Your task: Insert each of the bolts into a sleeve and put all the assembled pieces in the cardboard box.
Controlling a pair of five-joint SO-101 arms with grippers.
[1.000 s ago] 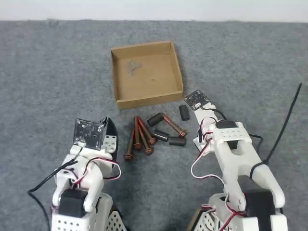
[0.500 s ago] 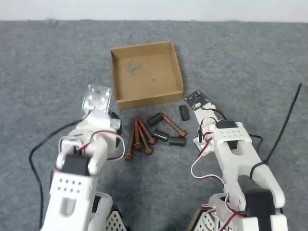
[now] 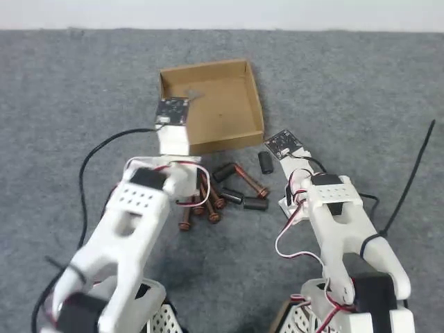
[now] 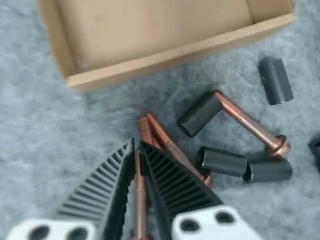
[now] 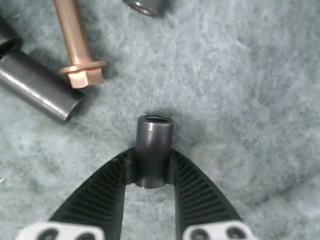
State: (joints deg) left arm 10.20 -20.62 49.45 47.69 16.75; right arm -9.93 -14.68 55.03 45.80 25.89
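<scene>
**A:** While the white plastic left arm (image 3: 135, 222) stretches far forward and leans toward the middle, where does its pincer sit?

**B:** The left pincer (image 4: 137, 145) hangs over a bundle of long copper-coloured metal bolts (image 4: 165, 145) lying on the grey carpeted table (image 4: 45, 135). Its black ribbed fingers (image 4: 170, 185) are drawn fully together, holding nothing. One bolt shaft (image 4: 138, 195) shows between them. It is not pinched but merely lies beneath.

**A:** And the shallow square brown cardboard box (image 4: 170, 56)?

**B:** Just beyond that pincer's tips, with its near wall facing them. Off to the pincer's right lie short black cylindrical metal sleeves (image 4: 222, 161). The nearest sleeve (image 4: 199, 113) meets the threaded end of a separate bolt (image 4: 252, 127).

**A:** How does the other arm stand?

**B:** The white right arm (image 3: 340, 215) is folded low, with the forearm pointing forward and the wrist bent down toward the carpet. The right pincer (image 5: 151, 159) is closed on a held sleeve (image 5: 152, 145). It clasps the near end from both sides, and the open end points away from the fingers.

**A:** Anything close by?

**B:** Just ahead and to that pincer's left, a flanged bolt head (image 5: 82, 70) lies beside another sleeve (image 5: 40, 87), both apart from the held one.
</scene>
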